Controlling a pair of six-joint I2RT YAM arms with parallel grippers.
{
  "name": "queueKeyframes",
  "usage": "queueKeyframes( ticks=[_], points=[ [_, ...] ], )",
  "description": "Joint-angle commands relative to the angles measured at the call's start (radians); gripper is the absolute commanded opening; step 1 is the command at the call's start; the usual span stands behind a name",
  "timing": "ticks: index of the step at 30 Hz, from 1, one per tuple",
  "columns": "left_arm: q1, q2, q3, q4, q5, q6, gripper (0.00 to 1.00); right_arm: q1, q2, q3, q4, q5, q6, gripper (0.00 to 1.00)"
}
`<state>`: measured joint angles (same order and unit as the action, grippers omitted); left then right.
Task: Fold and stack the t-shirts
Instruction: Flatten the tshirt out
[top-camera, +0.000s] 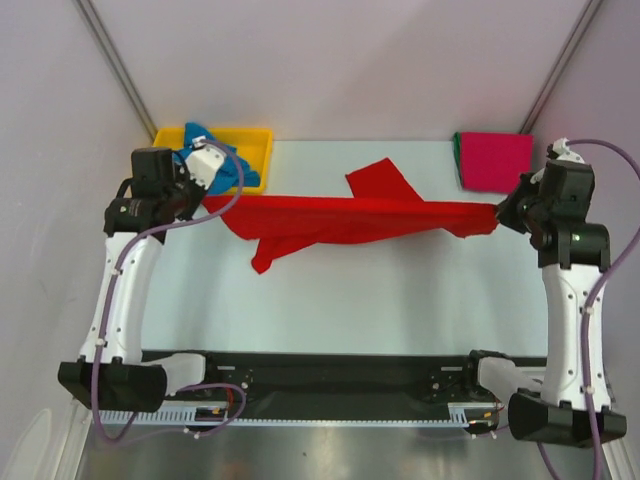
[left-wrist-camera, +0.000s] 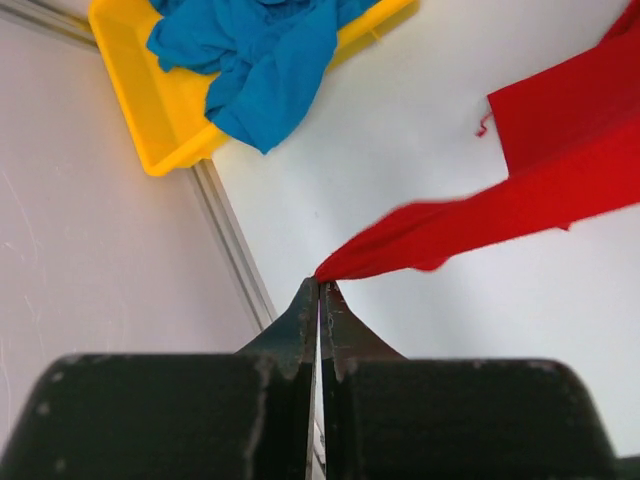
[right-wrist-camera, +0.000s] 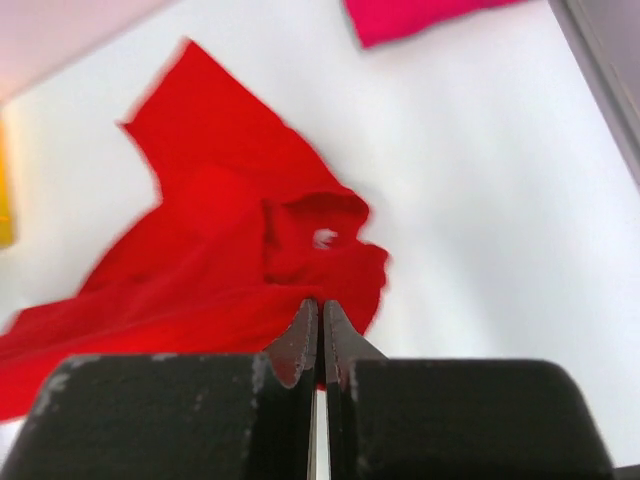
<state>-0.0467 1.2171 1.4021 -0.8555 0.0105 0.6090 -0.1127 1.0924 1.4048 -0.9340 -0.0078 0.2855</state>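
Note:
The red t-shirt (top-camera: 340, 215) hangs stretched in a band across the table between my two grippers. My left gripper (top-camera: 207, 202) is shut on its left end, seen pinched at the fingertips (left-wrist-camera: 321, 284) with the red t-shirt (left-wrist-camera: 520, 200) trailing off to the right. My right gripper (top-camera: 497, 214) is shut on the right end; in the right wrist view the red t-shirt (right-wrist-camera: 220, 270) bunches just beyond the closed tips (right-wrist-camera: 321, 305). A blue t-shirt (top-camera: 215, 160) (left-wrist-camera: 260, 60) lies crumpled in the yellow tray. A folded magenta-pink t-shirt (top-camera: 495, 160) (right-wrist-camera: 420, 15) lies at the far right, over a green edge (top-camera: 457, 160).
The yellow tray (top-camera: 255, 140) (left-wrist-camera: 150, 110) sits at the table's far left corner against the side wall. A metal rail (left-wrist-camera: 235, 250) runs along the table's left edge. White walls close in both sides and the back.

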Motion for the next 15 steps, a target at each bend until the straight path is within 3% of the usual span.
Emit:
queueKeyframes(
  ticks=[1, 3, 6, 7, 9, 10, 12, 13, 14, 15],
  points=[
    [0.036, -0.010, 0.067, -0.103, 0.017, -0.003, 0.00, -0.022, -0.019, 0.034, -0.051, -0.035, 0.014, 0.00],
    [0.036, 0.060, 0.101, -0.039, 0.034, -0.032, 0.00, -0.022, 0.080, 0.075, 0.041, -0.076, 0.030, 0.00],
    [0.036, 0.264, 0.321, -0.010, 0.016, -0.092, 0.01, -0.019, 0.234, 0.193, 0.219, -0.107, 0.053, 0.00],
    [0.036, 0.336, 0.506, -0.017, 0.010, -0.133, 0.00, -0.018, 0.361, 0.326, 0.257, -0.116, 0.055, 0.00],
    [0.034, 0.535, 0.729, -0.052, 0.005, -0.182, 0.00, -0.015, 0.492, 0.502, 0.319, -0.124, 0.055, 0.00],
    [0.033, 0.602, 0.981, -0.071, -0.001, -0.228, 0.00, -0.015, 0.632, 0.693, 0.317, -0.127, 0.061, 0.00],
    [0.024, 0.729, 1.223, -0.096, -0.045, -0.252, 0.00, -0.021, 0.777, 0.939, 0.284, -0.141, 0.076, 0.00],
    [0.015, 0.775, 1.318, -0.062, -0.073, -0.241, 0.00, -0.028, 0.841, 1.055, 0.267, -0.158, 0.113, 0.00],
    [-0.004, 0.763, 1.293, -0.015, -0.108, -0.229, 0.00, -0.036, 0.953, 1.277, 0.261, -0.172, 0.139, 0.00],
    [-0.010, 0.733, 1.238, 0.118, -0.144, -0.223, 0.00, -0.059, 0.983, 1.339, 0.283, -0.197, 0.179, 0.00]
  ],
)
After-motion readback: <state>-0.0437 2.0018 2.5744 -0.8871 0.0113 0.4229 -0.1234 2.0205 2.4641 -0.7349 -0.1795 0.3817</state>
